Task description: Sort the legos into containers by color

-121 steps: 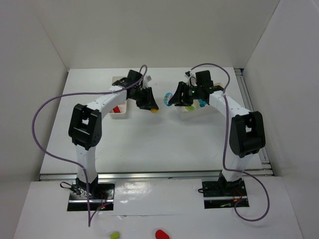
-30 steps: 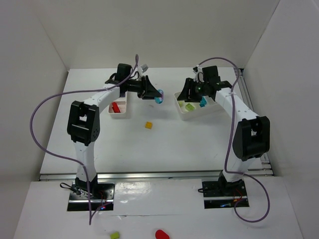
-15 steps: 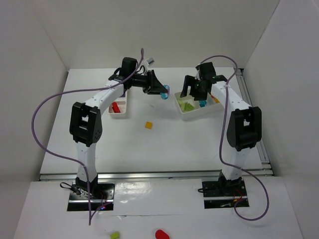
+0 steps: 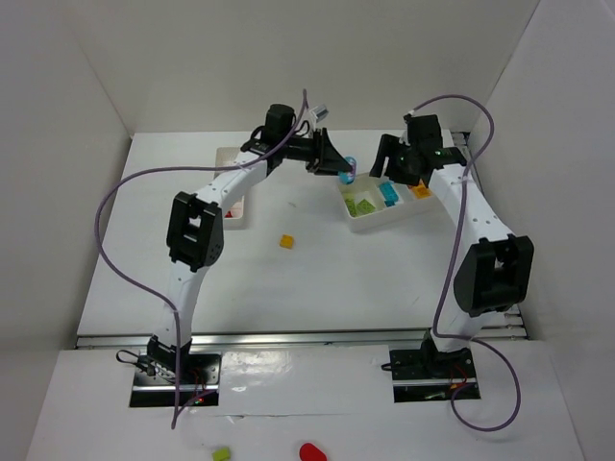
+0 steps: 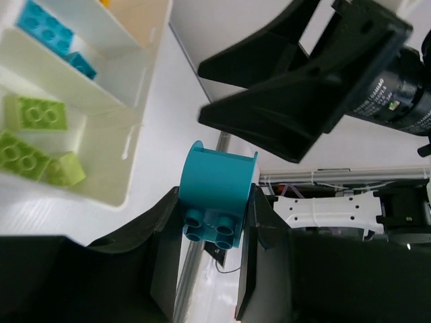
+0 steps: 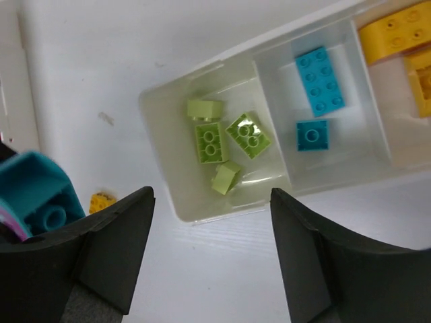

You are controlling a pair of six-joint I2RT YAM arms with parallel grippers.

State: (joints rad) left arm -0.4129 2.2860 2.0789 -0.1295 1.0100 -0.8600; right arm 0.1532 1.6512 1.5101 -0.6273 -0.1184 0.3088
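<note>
My left gripper is shut on a cyan lego, held in the air by the right container's far-left corner; in the left wrist view the brick sits between both fingers. My right gripper is open and empty above that container; its jaws stand wide over the tray's edge. The tray holds lime green legos, cyan legos and yellow ones in separate compartments. A yellow lego lies on the table. The left container is partly hidden by my left arm.
The two grippers are close together over the right tray; the right gripper's black body shows in the upper right of the left wrist view. A green piece and a red piece lie off the table at the near edge. White walls enclose the table.
My left gripper has moved right with the cyan lego, up to the right tray. My right gripper has shifted right and back, over the tray's far side.
</note>
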